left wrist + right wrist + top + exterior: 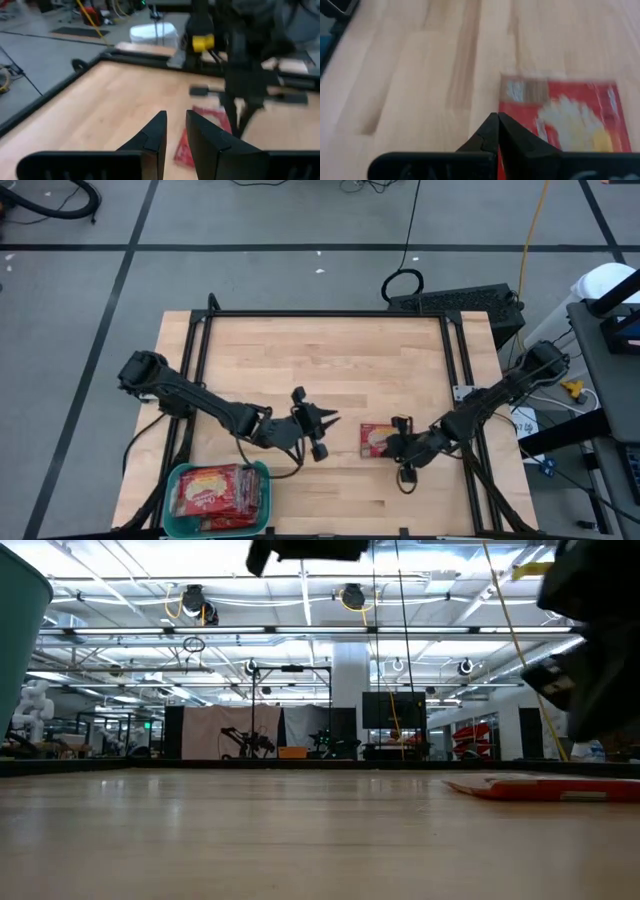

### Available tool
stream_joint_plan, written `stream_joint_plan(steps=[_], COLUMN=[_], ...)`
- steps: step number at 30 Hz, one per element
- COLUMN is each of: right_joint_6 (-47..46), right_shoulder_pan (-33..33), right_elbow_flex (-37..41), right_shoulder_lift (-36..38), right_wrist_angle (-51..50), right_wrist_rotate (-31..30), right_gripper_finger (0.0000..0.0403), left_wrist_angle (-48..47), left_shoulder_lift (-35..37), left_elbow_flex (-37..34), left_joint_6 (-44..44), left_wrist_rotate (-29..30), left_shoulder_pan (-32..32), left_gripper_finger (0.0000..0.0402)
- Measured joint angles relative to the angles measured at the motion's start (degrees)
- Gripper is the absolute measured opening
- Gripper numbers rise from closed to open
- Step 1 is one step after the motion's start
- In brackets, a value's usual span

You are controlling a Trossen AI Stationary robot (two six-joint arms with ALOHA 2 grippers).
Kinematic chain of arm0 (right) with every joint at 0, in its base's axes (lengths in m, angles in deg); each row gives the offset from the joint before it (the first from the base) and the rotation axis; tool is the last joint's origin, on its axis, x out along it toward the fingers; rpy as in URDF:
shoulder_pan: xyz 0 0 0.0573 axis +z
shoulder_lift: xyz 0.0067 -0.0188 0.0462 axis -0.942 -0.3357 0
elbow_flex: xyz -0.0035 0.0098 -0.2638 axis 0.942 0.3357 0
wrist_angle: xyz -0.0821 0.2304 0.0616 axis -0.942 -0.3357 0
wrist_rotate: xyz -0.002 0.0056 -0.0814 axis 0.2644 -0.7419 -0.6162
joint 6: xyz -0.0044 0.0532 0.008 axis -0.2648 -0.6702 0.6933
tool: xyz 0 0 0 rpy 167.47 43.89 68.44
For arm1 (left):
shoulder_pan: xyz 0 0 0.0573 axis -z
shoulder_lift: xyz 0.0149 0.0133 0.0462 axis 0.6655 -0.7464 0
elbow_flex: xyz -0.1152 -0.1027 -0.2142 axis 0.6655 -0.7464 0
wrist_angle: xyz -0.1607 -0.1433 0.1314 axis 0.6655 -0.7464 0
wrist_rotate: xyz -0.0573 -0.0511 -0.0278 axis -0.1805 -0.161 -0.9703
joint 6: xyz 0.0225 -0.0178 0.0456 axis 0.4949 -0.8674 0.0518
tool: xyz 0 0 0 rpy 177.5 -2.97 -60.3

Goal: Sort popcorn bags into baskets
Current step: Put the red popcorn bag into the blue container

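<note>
Wooden table [320, 360], two arms over its near half. One red popcorn bag [375, 439] lies flat on the bare wood toward the right side. Right gripper [390, 446] sits at that bag's near edge, fingers pressed together, nothing between them; contact with the bag unclear. Left gripper [322, 420] hangs over open wood left of the bag, apart from it, fingers set to a narrow gap, empty. Teal basket [262, 470] at the table's near-left corner holds several more red bags [215, 488], piled flat
</note>
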Motion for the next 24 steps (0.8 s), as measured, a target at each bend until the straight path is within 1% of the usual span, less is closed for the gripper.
stream_joint_plan(steps=[3, 6, 10, 15, 17, 20, 24], right_joint_6=[-5.3, -9.5, -14.0, -20.6, -21.6, -20.9, -21.3], right_shoulder_pan=[2.7, 6.2, 12.0, 18.3, 20.1, 22.3, 23.0], right_elbow_flex=[2.9, 3.2, 3.2, 3.2, 3.2, 3.2, 3.2], right_shoulder_lift=[2.2, 2.7, 2.6, 2.6, 2.6, 2.4, 0.7], right_wrist_angle=[0.0, -0.3, -0.3, -1.7, -2.3, -5.9, -10.7], right_wrist_rotate=[-2.5, -4.0, -6.9, -10.1, -11.8, -14.2, -16.9], right_gripper_finger=[0.0001, 0.0012, 0.0043, 0.0084, 0.0096, 0.0108, 0.0121], left_wrist_angle=[1.8, 2.3, 2.3, 2.2, 2.2, 1.8, 0.9], left_shoulder_lift=[-2.2, -3.7, -4.9, -4.8, -4.8, -4.8, -4.8], left_elbow_flex=[0.0, 0.0, 0.0, 0.0, 0.0, 0.0, 0.0], left_joint_6=[0.7, 0.7, 0.3, 0.6, 1.7, 2.9, 3.3], left_wrist_rotate=[-1.3, -1.4, -1.4, -2.6, -2.8, -3.3, -4.1], left_shoulder_pan=[-0.1, -0.3, -0.6, -0.6, -0.6, -0.5, -0.7], left_gripper_finger=[0.0076, 0.0076, 0.0076, 0.0076, 0.0076, 0.0076, 0.0076])
